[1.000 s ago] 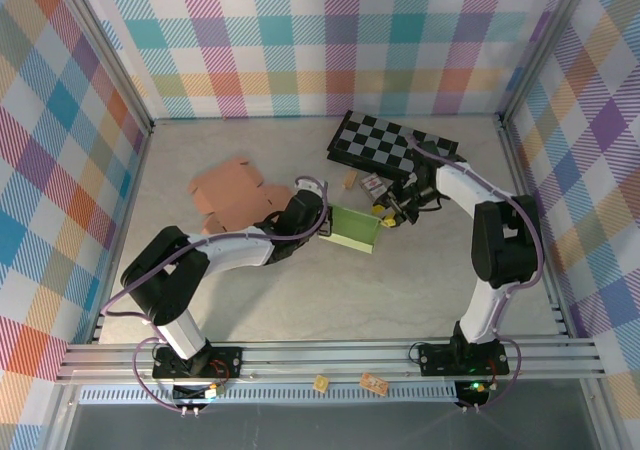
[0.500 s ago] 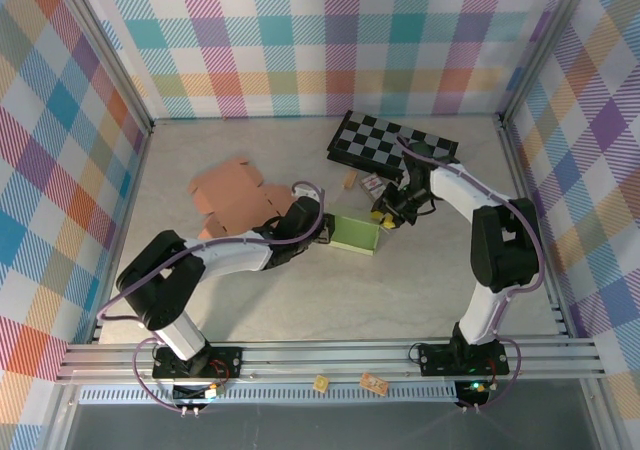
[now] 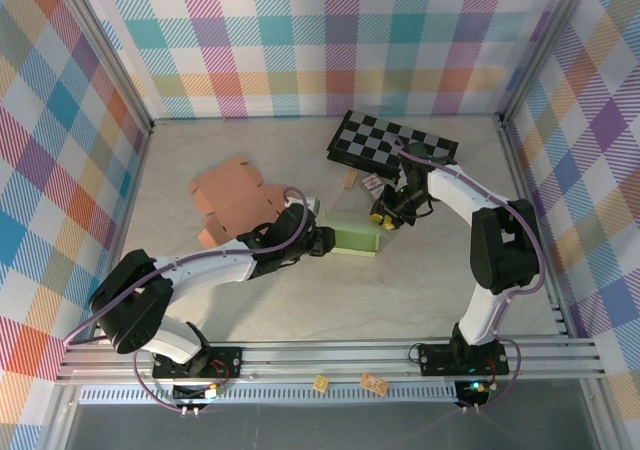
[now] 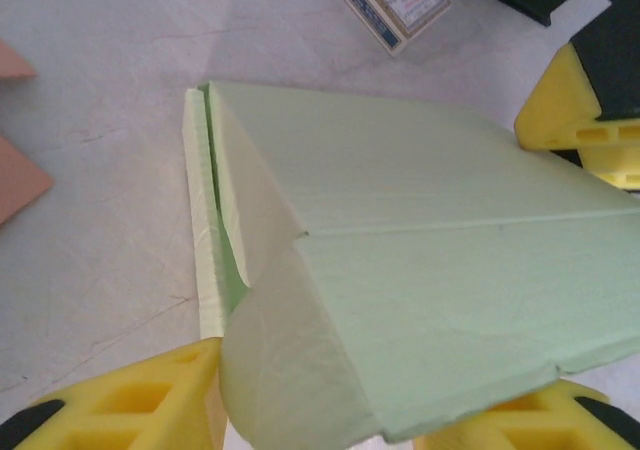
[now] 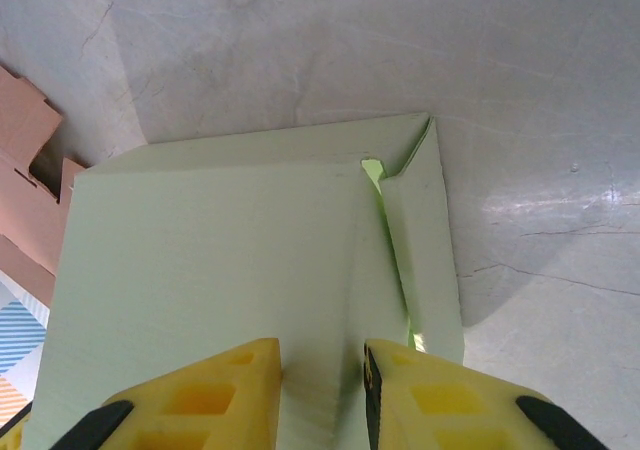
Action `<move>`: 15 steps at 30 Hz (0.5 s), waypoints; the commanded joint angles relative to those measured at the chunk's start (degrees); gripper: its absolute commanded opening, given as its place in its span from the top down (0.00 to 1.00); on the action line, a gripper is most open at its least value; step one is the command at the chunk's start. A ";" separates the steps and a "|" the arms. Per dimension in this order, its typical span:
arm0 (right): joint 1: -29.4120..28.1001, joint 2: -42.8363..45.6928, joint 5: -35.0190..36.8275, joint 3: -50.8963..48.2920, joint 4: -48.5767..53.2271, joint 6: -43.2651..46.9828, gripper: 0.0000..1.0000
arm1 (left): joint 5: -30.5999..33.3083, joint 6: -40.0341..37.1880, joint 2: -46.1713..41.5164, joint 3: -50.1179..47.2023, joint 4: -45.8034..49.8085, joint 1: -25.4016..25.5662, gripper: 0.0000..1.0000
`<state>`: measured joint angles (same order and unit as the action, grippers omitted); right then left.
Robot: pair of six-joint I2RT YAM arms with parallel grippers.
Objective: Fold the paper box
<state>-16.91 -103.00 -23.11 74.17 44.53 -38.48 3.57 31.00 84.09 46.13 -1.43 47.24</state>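
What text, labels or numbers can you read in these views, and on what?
No text is legible.
Printed card near the green paper box: print present, too blurred to read.
Two orange tags at the near rail: too small to read.
Checkered board: pattern only, no words.

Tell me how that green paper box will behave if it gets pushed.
Probably light and floppy: the green paper box is thin sheet with creases and a loose side flap. Pushed, it would likely slide on the smooth table or buckle rather than resist. The right end effector pinches one panel, so it may pivot there.
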 commanded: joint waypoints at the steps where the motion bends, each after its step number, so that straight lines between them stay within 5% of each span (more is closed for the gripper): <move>1: -0.32 1.47 0.26 -0.95 0.02 0.61 0.71 | -2.71 1.40 -1.33 1.85 4.06 0.57 0.50; 15: -0.45 1.55 0.52 -0.99 0.37 0.86 0.72 | -7.63 10.49 -9.99 4.70 16.88 0.50 0.43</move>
<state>-16.95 -103.00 -22.96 73.80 44.40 -38.46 -2.39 37.93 77.80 48.05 10.09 47.24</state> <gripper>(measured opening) 0.283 0.571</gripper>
